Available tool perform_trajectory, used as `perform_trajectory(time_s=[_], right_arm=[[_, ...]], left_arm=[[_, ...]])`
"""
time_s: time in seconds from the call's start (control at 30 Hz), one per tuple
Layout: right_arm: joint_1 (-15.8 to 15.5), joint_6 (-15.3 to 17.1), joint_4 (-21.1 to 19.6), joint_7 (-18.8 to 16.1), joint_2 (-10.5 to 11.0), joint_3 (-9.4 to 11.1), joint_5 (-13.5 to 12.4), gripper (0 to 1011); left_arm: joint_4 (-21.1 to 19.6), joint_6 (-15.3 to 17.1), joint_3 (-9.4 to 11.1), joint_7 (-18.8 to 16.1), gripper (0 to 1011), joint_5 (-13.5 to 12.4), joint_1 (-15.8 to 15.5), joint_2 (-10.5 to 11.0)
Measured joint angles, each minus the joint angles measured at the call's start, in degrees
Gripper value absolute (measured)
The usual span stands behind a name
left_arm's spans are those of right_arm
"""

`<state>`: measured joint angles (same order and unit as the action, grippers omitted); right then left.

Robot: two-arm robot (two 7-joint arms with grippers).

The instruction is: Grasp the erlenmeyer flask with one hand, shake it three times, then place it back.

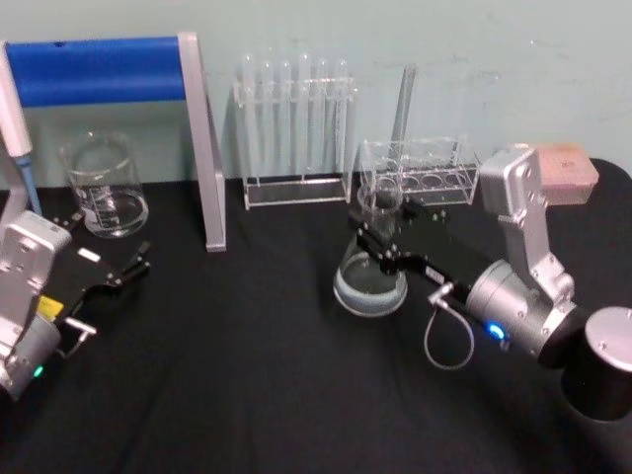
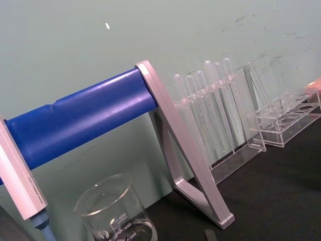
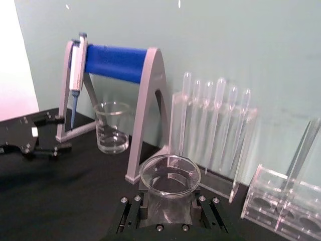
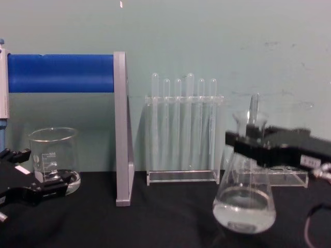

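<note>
The right gripper [image 1: 387,235] has its jaws closed on the neck of the erlenmeyer flask [image 1: 370,284], just under the flared rim. The flask is just in front of the low tube rack [image 1: 425,173], and whether its base touches the black table [image 1: 247,385] I cannot tell. For a good shake I would hold firmly, lift straight up, then swing in short, gentle strokes (a little clear liquid seems to be inside), well away from the rack. The left gripper [image 1: 123,269] rests open near the beaker [image 1: 99,183].
</note>
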<state>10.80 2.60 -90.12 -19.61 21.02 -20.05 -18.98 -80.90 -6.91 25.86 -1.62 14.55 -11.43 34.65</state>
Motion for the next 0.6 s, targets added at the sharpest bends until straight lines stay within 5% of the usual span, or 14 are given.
perform_trajectory(time_s=[0.27, 0.6], right_arm=[[-1.17, 2.26, -5.97, 0.23, 1.13, 1.5, -0.43, 456], [-1.52, 2.42, -7.33, 0.22, 1.35, 2.03, -0.61, 456]], left_arm=[[0.0, 0.0, 0.0, 0.0, 1001, 0.0, 0.0, 0.0], [0.0, 0.0, 0.0, 0.0, 1001, 0.0, 0.0, 0.0]])
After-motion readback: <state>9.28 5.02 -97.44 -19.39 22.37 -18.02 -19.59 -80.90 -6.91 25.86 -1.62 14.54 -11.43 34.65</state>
